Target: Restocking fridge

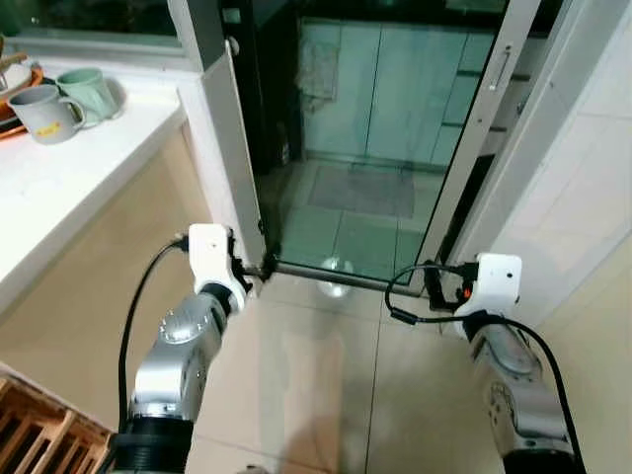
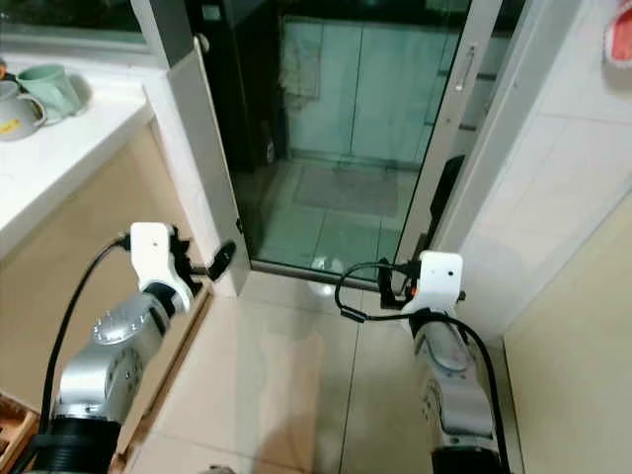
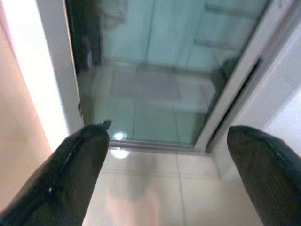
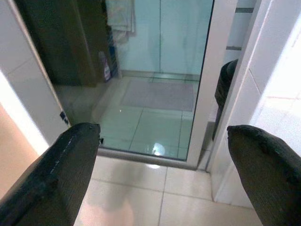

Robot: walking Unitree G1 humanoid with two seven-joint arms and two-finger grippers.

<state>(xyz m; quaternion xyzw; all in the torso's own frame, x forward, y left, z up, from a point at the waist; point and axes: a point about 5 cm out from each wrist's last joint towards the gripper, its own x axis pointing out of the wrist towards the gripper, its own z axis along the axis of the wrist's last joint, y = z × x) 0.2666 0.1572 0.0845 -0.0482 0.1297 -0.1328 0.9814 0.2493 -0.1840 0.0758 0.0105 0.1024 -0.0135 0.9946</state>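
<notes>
No fridge or stock item can be seen. I face a doorway (image 1: 346,148) with a white-framed sliding glass door (image 1: 474,148) closed across it. My left gripper (image 1: 252,274) is held low in front of the door sill, beside the white door post (image 1: 222,148). In the left wrist view its fingers (image 3: 70,174) stand wide apart, open and holding nothing. My right gripper (image 1: 439,286) is held low near the foot of the sliding door frame. It is open too, with only floor between its fingers (image 4: 61,174).
A white counter (image 1: 59,188) on my left carries a grey mug (image 1: 44,114) and a green mug (image 1: 89,91). A wooden rack (image 1: 39,434) stands at my lower left. Beyond the sill lie a grey mat (image 1: 365,190) and a bottle (image 4: 104,66). Beige floor tiles (image 1: 306,375) lie underfoot.
</notes>
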